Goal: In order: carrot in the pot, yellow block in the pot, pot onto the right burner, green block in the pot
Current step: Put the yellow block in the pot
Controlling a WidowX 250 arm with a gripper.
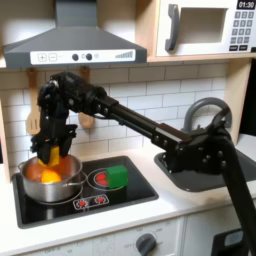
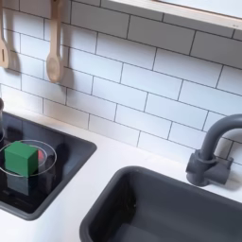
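From my station I see the toy kitchen's white desk (image 1: 190,200) running across the first exterior view, with the dark sink (image 2: 180,213) set into it on that view's right and a grey tap (image 2: 210,151) curving over the sink's far edge. The black stove (image 1: 85,195) sits at the first exterior view's left, with a grey hood (image 1: 75,45) above it and a microwave (image 1: 205,28) at the upper right. The black arm (image 1: 150,125) reaches from the right across to the left burner.

The pot (image 1: 48,180) stands on the left burner in the first exterior view. My hand (image 1: 53,152) hangs just above the pot's opening, and it grips the yellow block (image 1: 52,157) between its fingers, the block poking out below them. Orange shows inside the pot, which I take to be the carrot (image 1: 45,174), though it is too blurred to make out its shape.

The green block (image 2: 23,157) sits upright on the right burner, well apart from the pot; in the second exterior view it is at the left, on the burner's ring.

Two wooden spoons (image 2: 54,47) hang on the tiled wall behind the stove.
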